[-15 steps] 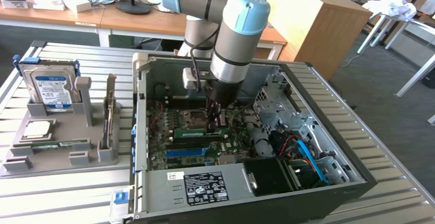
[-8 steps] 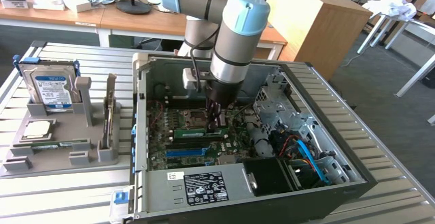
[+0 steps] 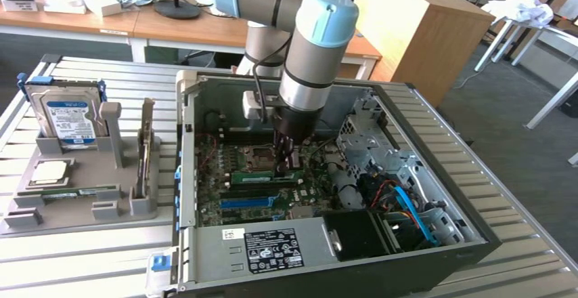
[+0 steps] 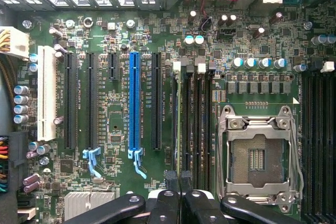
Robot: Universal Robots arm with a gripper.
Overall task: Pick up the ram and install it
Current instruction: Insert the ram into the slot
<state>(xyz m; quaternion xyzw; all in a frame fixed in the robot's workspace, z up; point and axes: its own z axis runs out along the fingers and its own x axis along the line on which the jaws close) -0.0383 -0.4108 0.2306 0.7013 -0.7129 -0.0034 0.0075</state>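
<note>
Green motherboard point(image 4: 113, 119) carries one blue slot point(image 4: 134, 103) and one white slot point(image 4: 46, 93).

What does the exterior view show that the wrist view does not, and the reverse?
Exterior view: the arm, the open case and, at the exterior view's left, a grey holder with the hard drive and processor chip. Wrist view: the white slot and a row of capacitors. Both: the shut gripper at the ram, which stands edge-up on the motherboard, plus the blue slot and empty processor socket.
</note>
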